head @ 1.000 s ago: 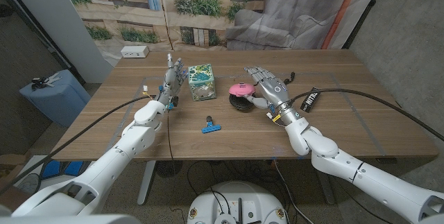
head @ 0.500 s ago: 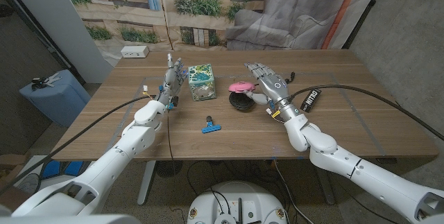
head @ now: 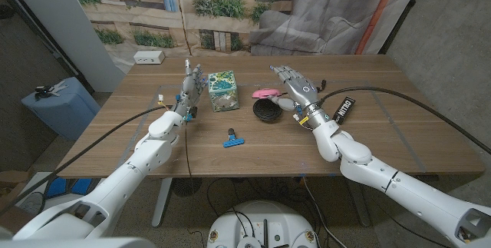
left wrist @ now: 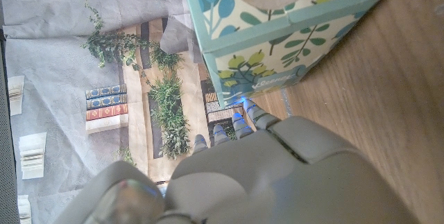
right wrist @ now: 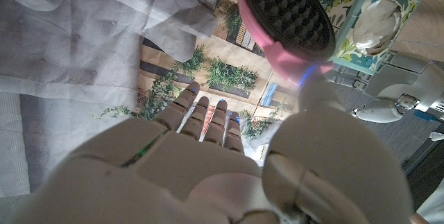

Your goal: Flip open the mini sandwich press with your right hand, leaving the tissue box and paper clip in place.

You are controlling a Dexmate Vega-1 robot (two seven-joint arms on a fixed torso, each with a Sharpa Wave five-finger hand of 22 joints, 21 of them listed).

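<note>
Nearly there: mini sandwich press [head: 267,104] near the middle of the worktop [head: 368,137], pink lid [head: 265,93] swung up and back toward the far edge, black ridged lower plate [head: 268,110] bared. Lid propped from below by the thumb of the right hand [head: 298,96], other fingers [head: 281,72] straight and only slightly apart above and beyond, nothing pinched or gripped. Press just to the inner side of that hand, hinge on the far side, so any further tipping appears to run away from the robot. From the right wrist view, ridged inner face of the lid [right wrist: 286,7] straight ahead of the thumb tip, touching or very nearly so.

Tissue box [head: 222,90] just beside the press on its left, apart from it, lying on its side. Blue paper clip [head: 233,140] nearer the robot, well apart from both hands. Left hand [head: 189,87] on edge by the left side of the tissue box, fingers straight and slightly apart, holding nothing; box close ahead of it in the left wrist view [left wrist: 277,26], whether touching cannot be told.

Right hand plainly the nearer to the press; lid likely short of fully laid back.
</note>
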